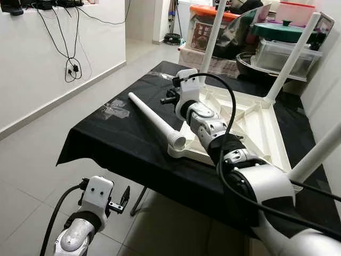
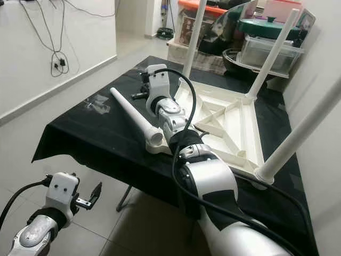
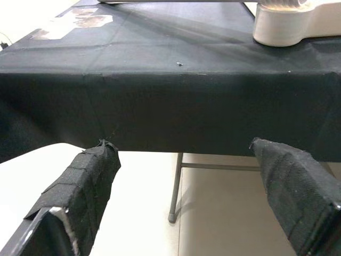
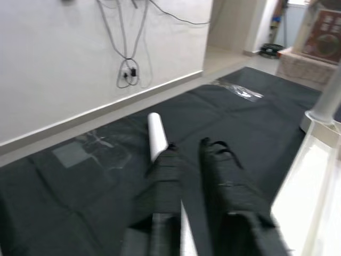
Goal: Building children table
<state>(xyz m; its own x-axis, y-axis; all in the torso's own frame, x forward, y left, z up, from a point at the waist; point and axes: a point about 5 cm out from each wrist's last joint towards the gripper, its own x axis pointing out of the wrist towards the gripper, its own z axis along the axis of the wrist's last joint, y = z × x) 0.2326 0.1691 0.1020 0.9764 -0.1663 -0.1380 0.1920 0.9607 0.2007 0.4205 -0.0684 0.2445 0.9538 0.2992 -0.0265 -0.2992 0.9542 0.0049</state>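
A white children's table top (image 1: 256,120) lies upside down on the black-covered work table (image 1: 122,144), with three white legs standing up from its corners. A loose white leg (image 1: 154,120) lies on the cloth, its threaded end beside the near-left corner socket (image 1: 178,153). My right gripper (image 1: 168,97) reaches out over the far half of this leg (image 4: 155,133), its fingers (image 4: 221,176) nearly together with only a thin gap and nothing clearly held. Low in front of the table's edge, my left gripper (image 3: 180,143) stands open and holds nothing.
Storage boxes and bins (image 1: 287,48) are stacked behind the table. Cables hang down the white wall (image 1: 72,64) on the left. Tape patches (image 1: 114,110) stick to the cloth. A metal table leg (image 3: 173,213) stands beneath the edge on the tiled floor.
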